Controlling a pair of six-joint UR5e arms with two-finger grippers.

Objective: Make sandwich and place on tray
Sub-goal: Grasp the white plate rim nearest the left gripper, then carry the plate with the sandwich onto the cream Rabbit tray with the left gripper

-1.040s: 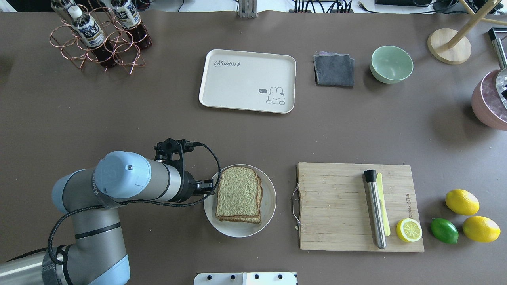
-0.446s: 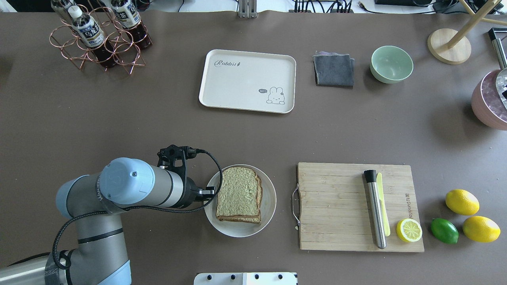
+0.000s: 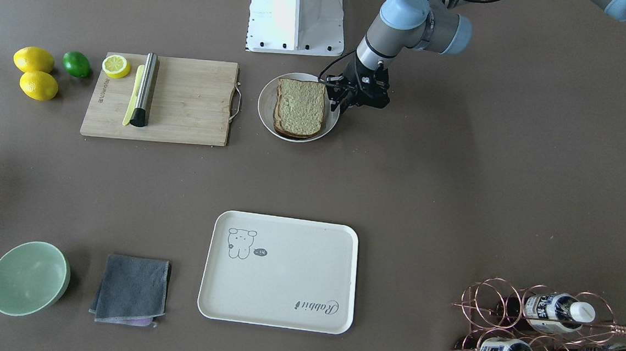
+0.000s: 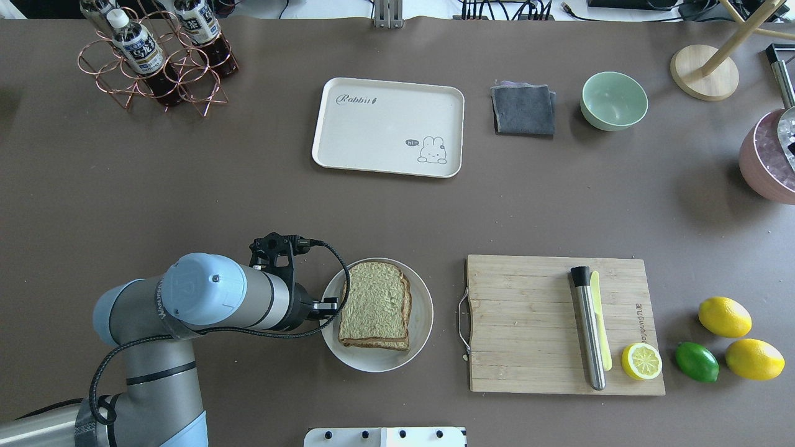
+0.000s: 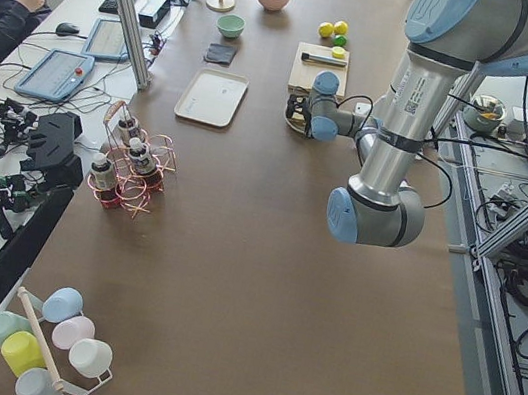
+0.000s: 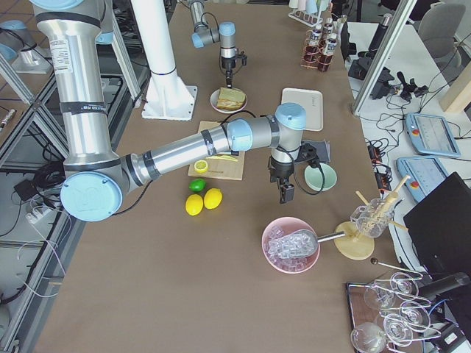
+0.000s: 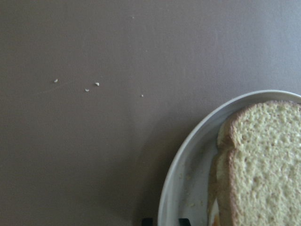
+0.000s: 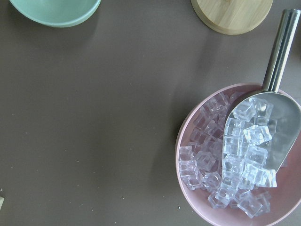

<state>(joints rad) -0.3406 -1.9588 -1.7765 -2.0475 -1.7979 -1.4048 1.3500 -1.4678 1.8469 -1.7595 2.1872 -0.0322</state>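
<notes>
The sandwich, two greenish-tan slices with dark crust, lies on a white round plate at the table's near middle; it also shows in the front view and the left wrist view. The egg is almost wholly hidden between the slices. My left gripper is low at the plate's left rim, its dark tips slightly apart astride the rim, holding nothing. The cream tray lies empty at the far middle. My right gripper hovers far right between the green bowl and the ice bowl; it is wide open.
A wooden cutting board with a steel muddler and a lemon half lies right of the plate. Whole lemons and a lime lie beyond it. A grey cloth, green bowl, pink ice bowl and bottle rack stand at the back.
My left arm has shifted and its gripper has slid a little toward the near side along the plate's left rim. The plate and sandwich have not moved.
</notes>
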